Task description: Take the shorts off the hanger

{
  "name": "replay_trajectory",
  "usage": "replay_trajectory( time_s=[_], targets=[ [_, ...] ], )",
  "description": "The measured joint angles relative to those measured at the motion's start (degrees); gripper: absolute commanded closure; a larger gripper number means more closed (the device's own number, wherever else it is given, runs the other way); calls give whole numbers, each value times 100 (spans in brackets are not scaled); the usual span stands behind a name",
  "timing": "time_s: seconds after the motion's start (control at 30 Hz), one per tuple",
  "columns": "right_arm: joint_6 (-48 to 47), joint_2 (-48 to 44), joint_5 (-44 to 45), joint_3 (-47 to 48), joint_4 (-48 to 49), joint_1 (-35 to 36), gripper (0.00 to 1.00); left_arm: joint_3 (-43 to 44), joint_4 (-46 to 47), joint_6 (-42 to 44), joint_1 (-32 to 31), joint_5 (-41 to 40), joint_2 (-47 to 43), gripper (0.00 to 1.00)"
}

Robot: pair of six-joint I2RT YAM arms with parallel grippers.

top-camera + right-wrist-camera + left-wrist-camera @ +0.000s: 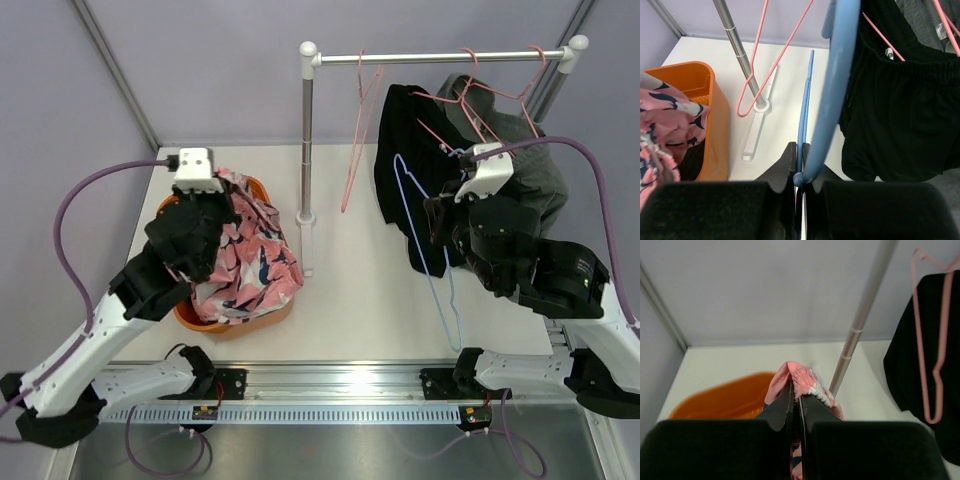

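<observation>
Pale white bench [370,300], matte and flat, walled in grey at the far and left sides. Edged along the near side by a metal rail [330,385]. Carries at the left, toward the near edge, an orange tub [243,325] sitting flat on its base. Carries near the middle the long white foot [307,250] of a clothes rack, laid near-to-far, just right of the tub and apart from it, with a steel post [307,130] rising from a round collar on it.
</observation>
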Motion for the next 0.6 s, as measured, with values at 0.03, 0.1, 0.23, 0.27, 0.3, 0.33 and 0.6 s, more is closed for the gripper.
replay_trajectory(
  time_s=[0.03,0.1,0.23,0.27,0.3,0.33,0.6],
  targets=[
    [15,-50,-7,-13,-22,0,100,-175,-236,-396,428,234,-138,100],
    [26,-153,-33,-22,-26,0,100,-490,-610,-1200,1545,863,-378,100],
    [55,-295,-42,-22,-57,0,100,-1353,-761,-2579,3510,2439,-675,100],
    [63,-326,-44,-28,-70,0,100,-1683,-719,-2909,3954,2835,-702,100],
    [66,-358,-44,-39,-87,0,100,-2063,-568,-3213,4402,3305,-706,100],
    [70,-391,-44,-55,-105,0,100,-2463,-459,-3512,4717,3689,-673,100],
    [136,-535,-44,-166,-221,0,100,-4369,136,-5053,5508,5147,138,74]
  ],
)
